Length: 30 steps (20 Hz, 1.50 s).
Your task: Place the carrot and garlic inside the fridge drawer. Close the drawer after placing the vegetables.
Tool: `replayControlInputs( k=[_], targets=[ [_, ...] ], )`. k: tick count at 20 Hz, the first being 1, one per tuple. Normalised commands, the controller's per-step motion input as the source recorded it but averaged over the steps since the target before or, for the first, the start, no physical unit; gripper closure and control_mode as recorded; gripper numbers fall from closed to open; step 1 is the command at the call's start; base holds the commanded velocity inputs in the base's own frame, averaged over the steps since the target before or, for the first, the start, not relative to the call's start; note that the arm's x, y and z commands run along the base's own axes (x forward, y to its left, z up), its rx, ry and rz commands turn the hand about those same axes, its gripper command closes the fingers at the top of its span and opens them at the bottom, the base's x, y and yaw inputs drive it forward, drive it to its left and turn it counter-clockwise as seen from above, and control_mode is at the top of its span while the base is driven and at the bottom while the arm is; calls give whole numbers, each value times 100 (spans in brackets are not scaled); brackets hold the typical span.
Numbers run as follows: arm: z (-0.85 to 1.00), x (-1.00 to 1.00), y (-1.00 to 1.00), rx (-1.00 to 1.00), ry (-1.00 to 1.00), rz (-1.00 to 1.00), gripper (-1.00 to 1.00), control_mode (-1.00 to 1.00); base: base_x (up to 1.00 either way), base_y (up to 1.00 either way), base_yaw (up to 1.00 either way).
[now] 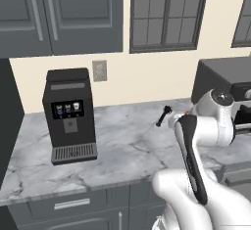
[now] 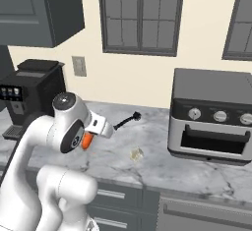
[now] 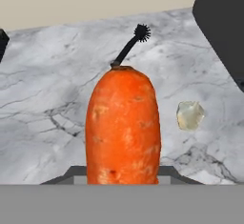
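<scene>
A bright orange carrot (image 3: 123, 127) with faint darker flecks is showing against the grey-veined white marble counter (image 3: 47, 104), a pale cream garlic (image 3: 190, 115) is lying beside a black brush (image 3: 129, 46), and a black coffee machine (image 1: 69, 114) is standing before the cream wall (image 1: 147, 77).

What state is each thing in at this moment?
carrot: held in the pincer, off the counter.
pincer: shut on the carrot.
garlic: lying loose on the counter, not gripped.
brush: lying flat on the counter beyond the carrot.
toaster oven: door closed.
coffee machine: upright on the counter, nothing on its drip tray.
</scene>
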Motion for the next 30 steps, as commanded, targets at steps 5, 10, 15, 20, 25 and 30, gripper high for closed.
replayControlInputs(
  k=[5, 10, 15, 20, 25, 30],
  targets=[
    [0, 0, 0, 0, 0, 0, 100, 100, -88, 0, 35],
    [0, 0, 0, 0, 0, 0, 100, 100, -100, 0, 54],
    [0, 0, 0, 0, 0, 0, 100, 100, -83, 17, 66],
    [0, 0, 0, 0, 0, 0, 100, 100, -44, 54, 78],
    [0, 0, 0, 0, 0, 0, 100, 100, -28, 70, 80],
    [0, 0, 0, 0, 0, 0, 100, 100, -7, 58, 78]
  ],
)
